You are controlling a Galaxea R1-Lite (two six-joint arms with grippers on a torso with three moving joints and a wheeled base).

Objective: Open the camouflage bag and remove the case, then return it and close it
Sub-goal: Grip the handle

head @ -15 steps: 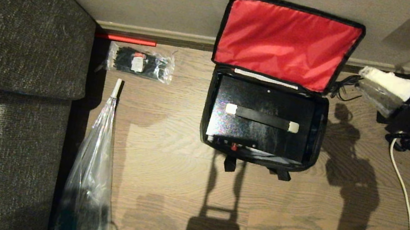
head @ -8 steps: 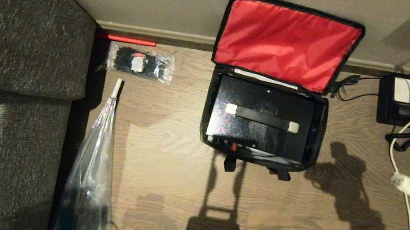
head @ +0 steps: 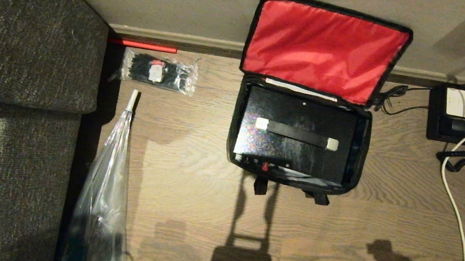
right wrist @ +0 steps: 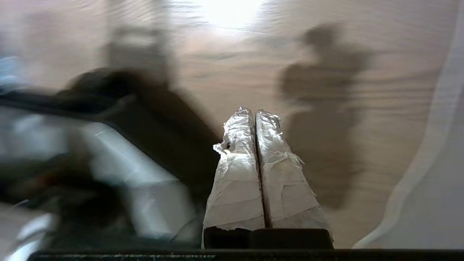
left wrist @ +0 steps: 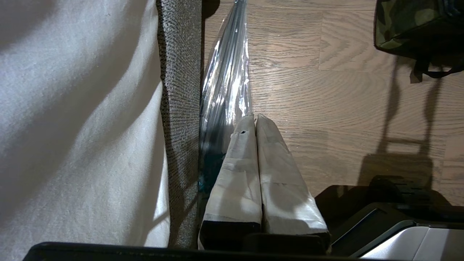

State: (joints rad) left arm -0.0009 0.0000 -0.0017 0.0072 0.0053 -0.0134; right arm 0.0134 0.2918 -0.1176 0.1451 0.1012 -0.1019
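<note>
Bag [head: 305, 95]: on floor, lid open against wall. Case [head: 294, 134]: inside bag, red latch on near edge. Left gripper [left wrist: 255, 117], right gripper [right wrist: 255, 111]: jaws pressed together, empty, well apart from bag.

Left pincer [left wrist: 256, 117] closed, by plastic sleeve [left wrist: 226, 72], camo bag [left wrist: 417, 25] apart

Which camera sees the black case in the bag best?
The head view: the case lies fully visible inside the open camouflage bag. The left wrist view catches only a corner of the bag's outside, no case. The right wrist view shows neither.
</note>
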